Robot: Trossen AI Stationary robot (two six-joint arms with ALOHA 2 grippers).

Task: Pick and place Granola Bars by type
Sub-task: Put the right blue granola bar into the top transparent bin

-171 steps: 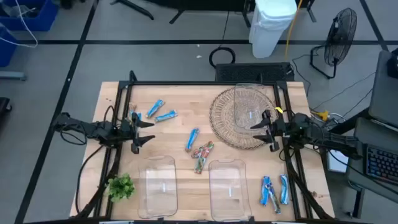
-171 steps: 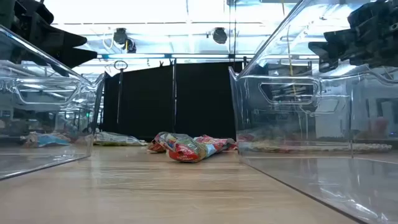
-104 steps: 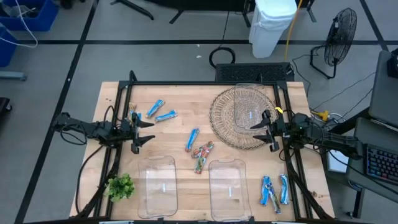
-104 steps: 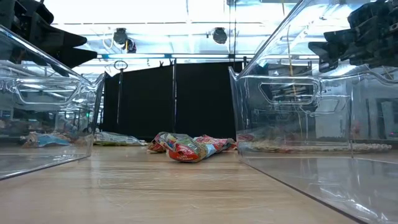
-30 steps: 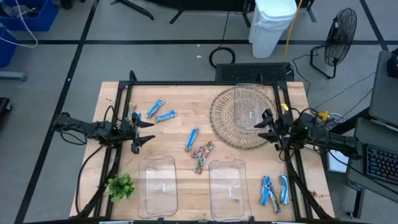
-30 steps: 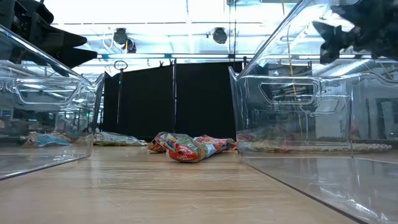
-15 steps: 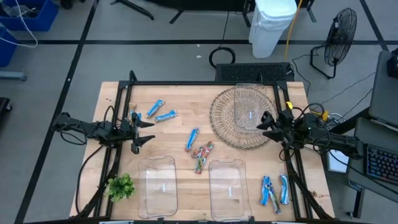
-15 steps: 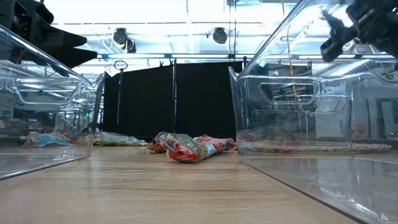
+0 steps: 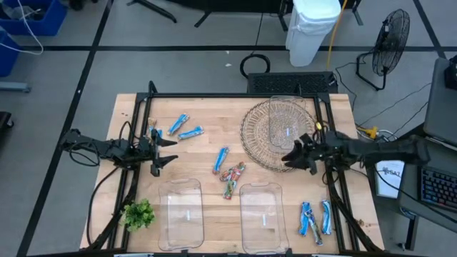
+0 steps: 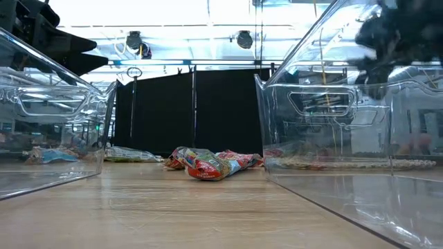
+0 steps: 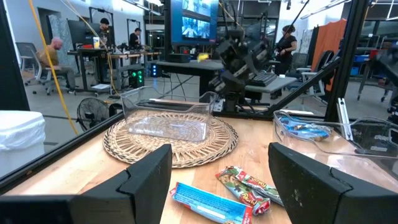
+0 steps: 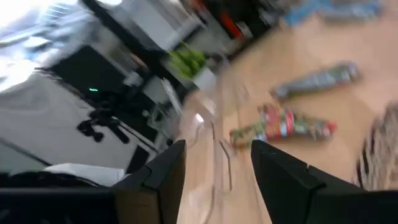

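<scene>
Since a moment ago, my right gripper [image 9: 291, 158] has swung inward from the table's right edge and now hangs over the near rim of the round woven wicker mat [image 9: 258, 146], its fingers spread and holding nothing. Nearest me on the pale wooden table [image 9: 207, 139] I see two clear plastic bins side by side, the left bin [image 9: 181, 214] and the right bin [image 9: 262, 216], both with no bars in them. At the near left corner sits a small green leafy sprig [image 9: 138, 213]; at the near right corner lie three bright blue wrapped granola bars [image 9: 315, 218], bunched together just right of the right bin. Just beyond the gap between the bins are the red-green-orange multicoloured granola bars [image 9: 231, 178], lying together, and touching or nearly touching their far end is a single blue bar [image 9: 221, 160]. My left gripper [image 9: 163, 151] waits at the table's left side, fingers wide apart and empty. Farther back on the left, two more blue bars [image 9: 184, 128] lie close together. On the wicker mat rests a clear rectangular tray [image 9: 285, 125]
</scene>
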